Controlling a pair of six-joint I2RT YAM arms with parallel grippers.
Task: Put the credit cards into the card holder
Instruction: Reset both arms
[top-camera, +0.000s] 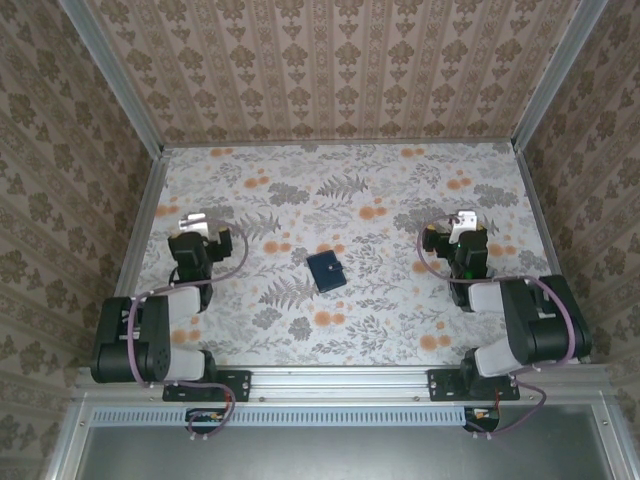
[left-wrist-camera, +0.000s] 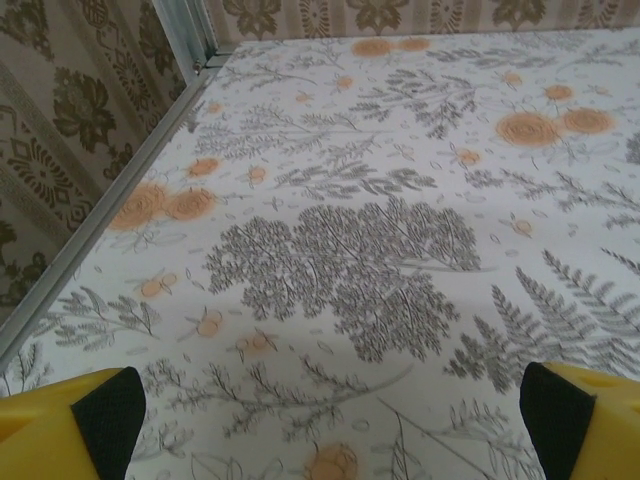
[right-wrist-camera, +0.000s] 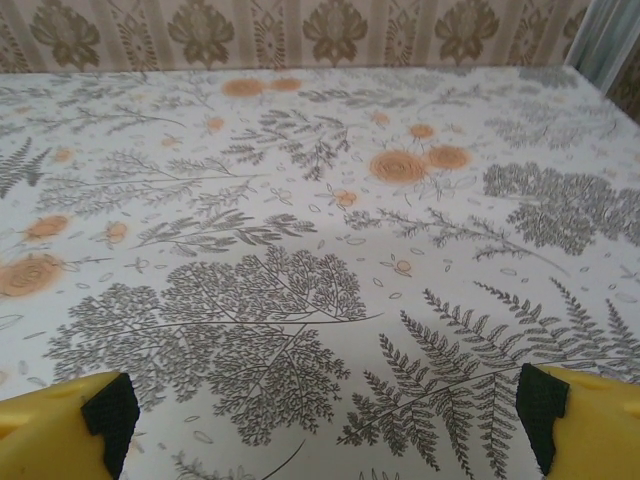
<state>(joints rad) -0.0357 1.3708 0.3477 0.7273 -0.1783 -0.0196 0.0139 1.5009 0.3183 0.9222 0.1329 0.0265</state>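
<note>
card holder (top-camera: 326, 271): lies between the grippers, well apart from both | left gripper (top-camera: 197, 222): released, empty | right gripper (top-camera: 466, 222): released, empty

Small dark navy card holder (top-camera: 326, 271): squarish, flat, folded shut, navy outer face up. Turned slightly askew. Lies near middle of floral-patterned table (top-camera: 400, 200), nothing touching it.

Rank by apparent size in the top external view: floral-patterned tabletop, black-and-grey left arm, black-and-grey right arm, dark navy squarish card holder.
1. Floral-patterned tabletop
2. Black-and-grey left arm, black-and-grey right arm: look alike, not ranked
3. Dark navy squarish card holder, smallest
</note>
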